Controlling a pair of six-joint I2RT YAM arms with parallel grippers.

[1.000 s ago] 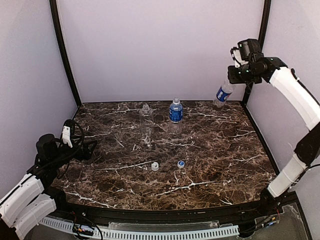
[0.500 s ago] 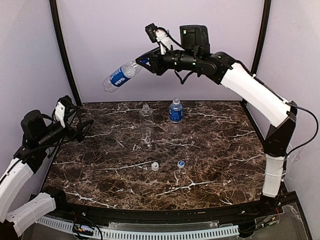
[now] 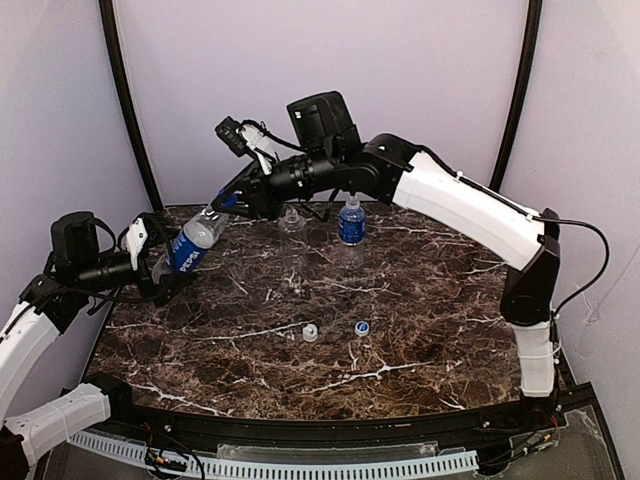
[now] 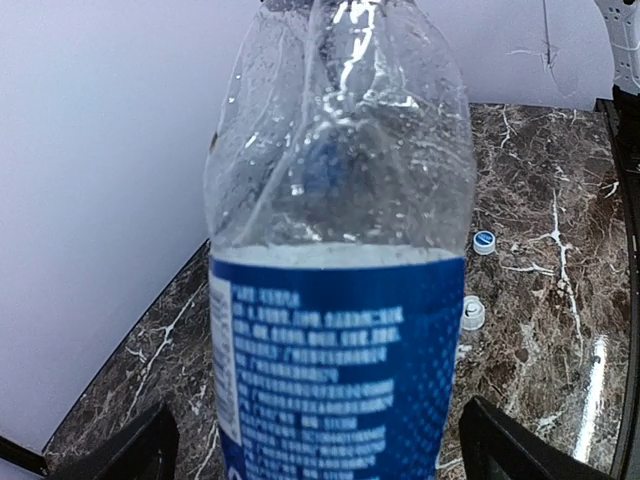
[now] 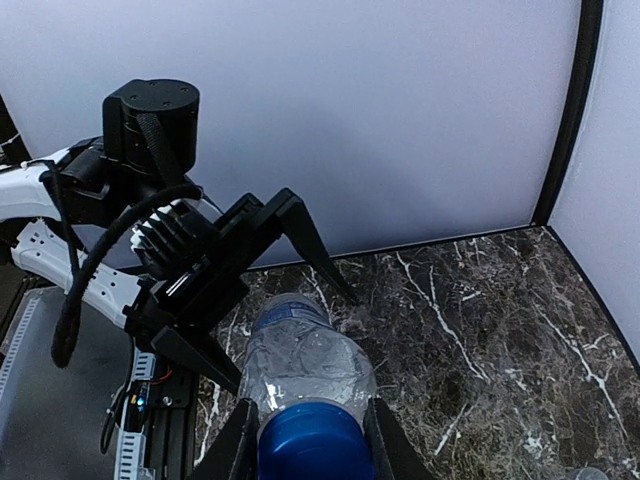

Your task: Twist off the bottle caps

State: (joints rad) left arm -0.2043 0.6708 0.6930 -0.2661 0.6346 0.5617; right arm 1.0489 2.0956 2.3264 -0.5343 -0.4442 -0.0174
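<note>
My right gripper (image 3: 226, 202) (image 5: 312, 450) is shut on the blue cap (image 5: 315, 445) of the Pepsi bottle (image 3: 191, 243) and holds it slanted down to the left. The bottle's lower body (image 4: 335, 370) sits between the wide-apart fingers (image 4: 150, 450) of my open left gripper (image 3: 162, 266) (image 4: 325, 455); whether they touch it cannot be told. A loose white cap (image 3: 310, 332) (image 4: 471, 312) and a loose blue cap (image 3: 362, 326) (image 4: 484, 241) lie on the table's middle. The unlabelled bottle (image 3: 292, 226) and the blue-label bottle (image 3: 351, 222) stand at the back.
The dark marble table (image 3: 420, 300) is walled by pale panels with black corner posts (image 3: 125, 100). My right arm (image 3: 450, 205) stretches across the back of the table, over the two standing bottles.
My right arm swung the Pepsi bottle from the back right corner across to the left and brought it between the left gripper's fingers. The left arm rose and turned toward it.
</note>
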